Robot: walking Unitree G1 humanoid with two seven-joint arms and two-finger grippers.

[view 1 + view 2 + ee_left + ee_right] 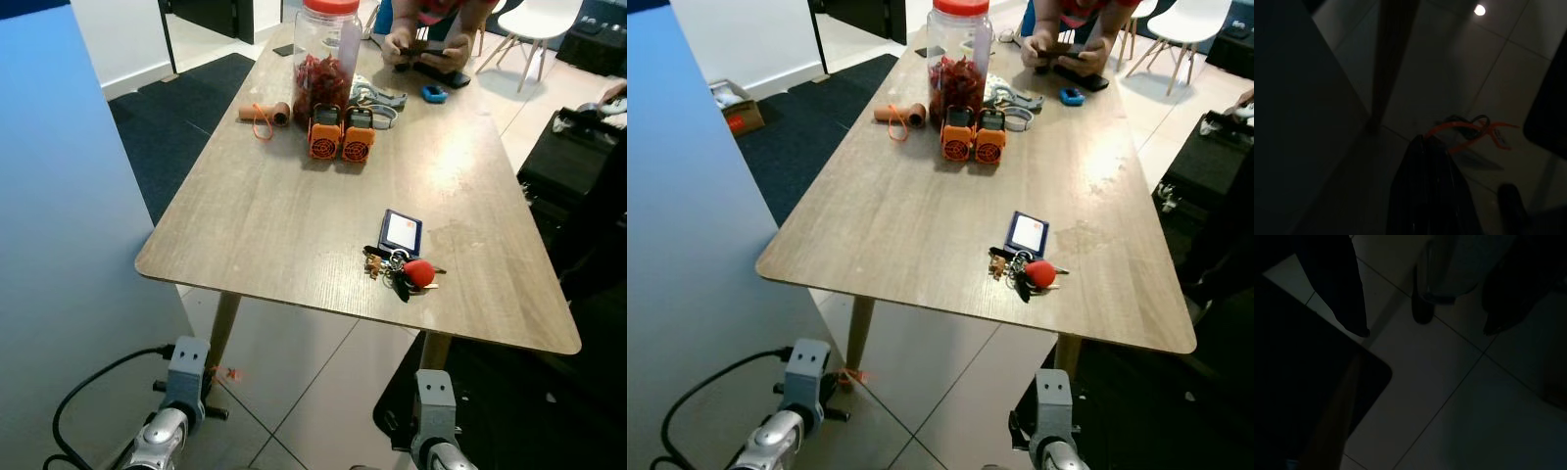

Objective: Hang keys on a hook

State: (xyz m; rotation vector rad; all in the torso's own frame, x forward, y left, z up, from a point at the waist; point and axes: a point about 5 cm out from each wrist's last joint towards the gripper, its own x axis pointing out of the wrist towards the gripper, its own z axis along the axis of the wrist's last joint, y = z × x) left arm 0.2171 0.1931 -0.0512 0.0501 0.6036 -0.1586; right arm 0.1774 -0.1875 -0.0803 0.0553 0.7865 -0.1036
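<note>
Head views: keys (402, 271) are lying near the table's (255, 225) near edge, just beside a small dark card holder (401, 233) — ahead of and above the right arm (431, 416), which is hanging nearer than the left arm (174, 401). No hook is discernible.

Left wrist: left gripper (1427, 196) is looking pressed closed, over dim floor.

Right wrist: too dark — finger state, cannot tell.

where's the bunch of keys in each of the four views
Left eye view: keys on the wooden table, near its front edge, right of centre.
Right eye view: keys at the same spot on the table.
Left wrist view: dark floor tiles, other keys on an orange strap hanging from the closed gripper.
Right wrist view: dark floor, no keys.
Shared landmark: the small blue-framed device just behind the keys.
</note>
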